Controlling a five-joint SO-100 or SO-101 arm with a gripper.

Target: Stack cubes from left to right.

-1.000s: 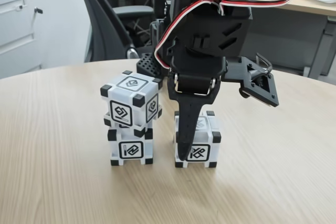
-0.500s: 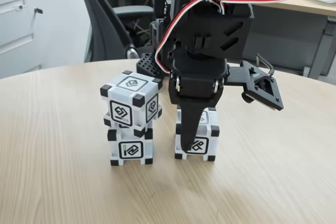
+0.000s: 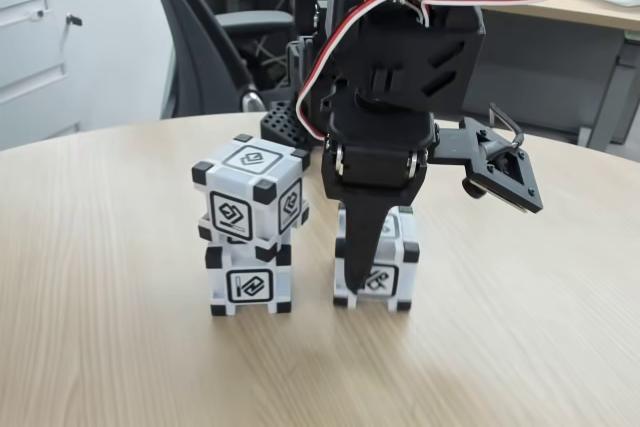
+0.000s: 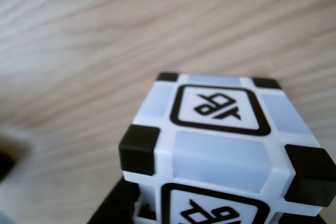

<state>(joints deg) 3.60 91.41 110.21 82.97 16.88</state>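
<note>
Two cubes point(image 3: 248, 237) stand stacked at centre-left of the fixed view; the third cube point(image 3: 377, 265) sits beside them on the surface point(image 3: 100, 347), our jaws point(image 3: 358, 277) closed around it; we should lift straight, clearing the stack before crossing.

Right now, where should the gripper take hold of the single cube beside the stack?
Probably from above, fingers on two opposite flat side faces of the single cube. It sits square on the table, top clear, and the gripper already straddles it; the two-cube stack crowds its left.
</note>
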